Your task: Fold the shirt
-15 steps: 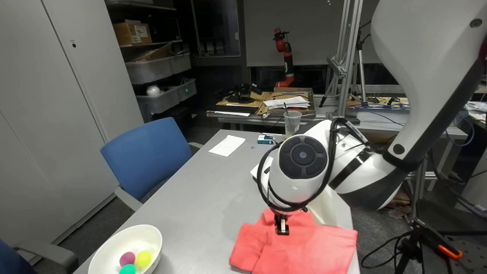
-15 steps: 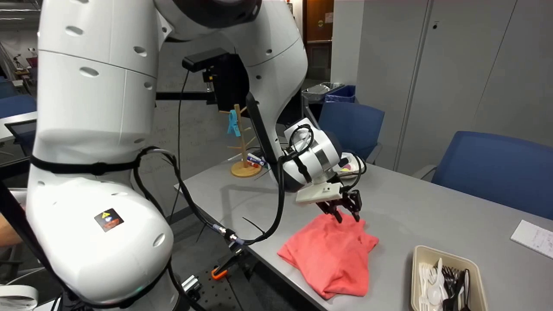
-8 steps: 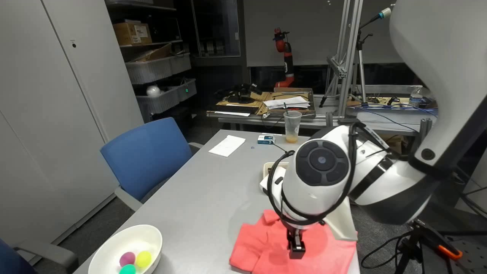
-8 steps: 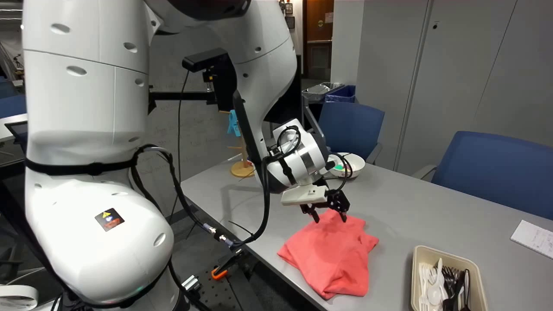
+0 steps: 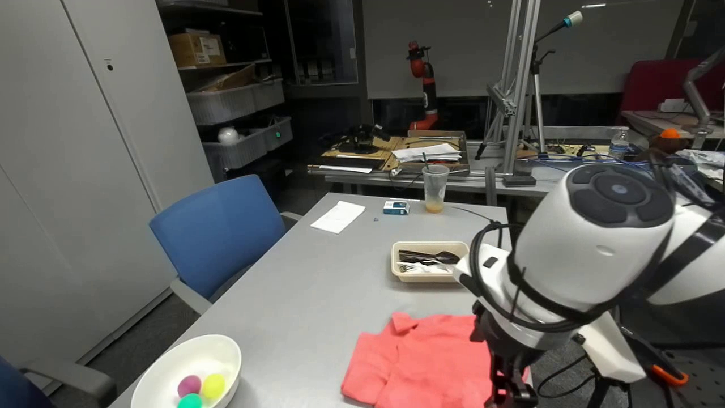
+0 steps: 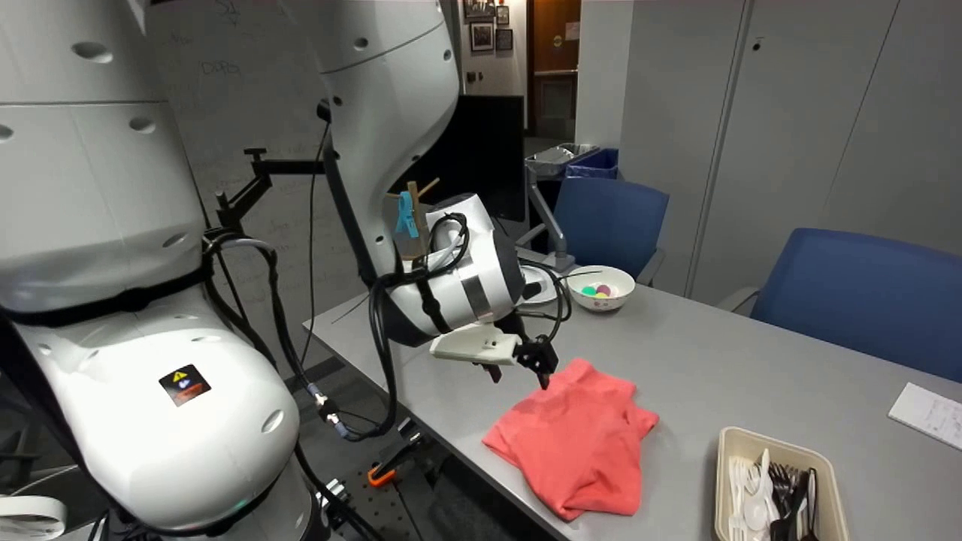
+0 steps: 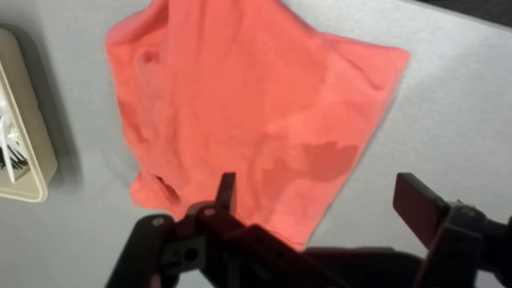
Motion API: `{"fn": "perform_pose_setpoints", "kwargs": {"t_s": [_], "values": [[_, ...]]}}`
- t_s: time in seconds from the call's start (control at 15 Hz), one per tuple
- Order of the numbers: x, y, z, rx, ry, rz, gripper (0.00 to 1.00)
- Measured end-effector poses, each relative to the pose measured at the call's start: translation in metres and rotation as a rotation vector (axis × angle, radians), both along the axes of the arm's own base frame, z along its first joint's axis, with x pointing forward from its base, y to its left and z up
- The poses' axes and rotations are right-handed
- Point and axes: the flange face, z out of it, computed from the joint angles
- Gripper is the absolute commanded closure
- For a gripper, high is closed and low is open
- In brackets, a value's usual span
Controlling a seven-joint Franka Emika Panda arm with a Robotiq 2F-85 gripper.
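I hold my claw (image 6: 517, 378) unclenched above the bench (image 6: 751, 353), fingers (image 7: 417, 208) well apart. In the wrist view one finger shows against the shirt (image 7: 256, 100), the other against the bench. The shirt lies creased on the bench, a cutlery tray (image 5: 422, 277) near it, a white bowl (image 5: 161, 374) well apart.

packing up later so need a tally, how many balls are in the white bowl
3 visible in the white bowl: in an exterior view, purple ball left, yellow ball right, green ball below them. More may be hidden.
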Motion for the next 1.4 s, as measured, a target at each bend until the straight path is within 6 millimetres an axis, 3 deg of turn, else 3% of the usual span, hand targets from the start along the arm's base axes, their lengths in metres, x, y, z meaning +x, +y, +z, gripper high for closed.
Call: {"fn": "perform_pose_setpoints", "kwargs": {"t_s": [0.27, 1.07, 1.4], "values": [[0.003, 0.007, 0.019, 0.103, -0.062, -0.022, 0.0], [0.005, 0.014, 0.016, 0.074, -0.038, -0.067, 0.0], [0.018, 0.024, 0.036, 0.055, -0.015, -0.067, 0.0]]}}
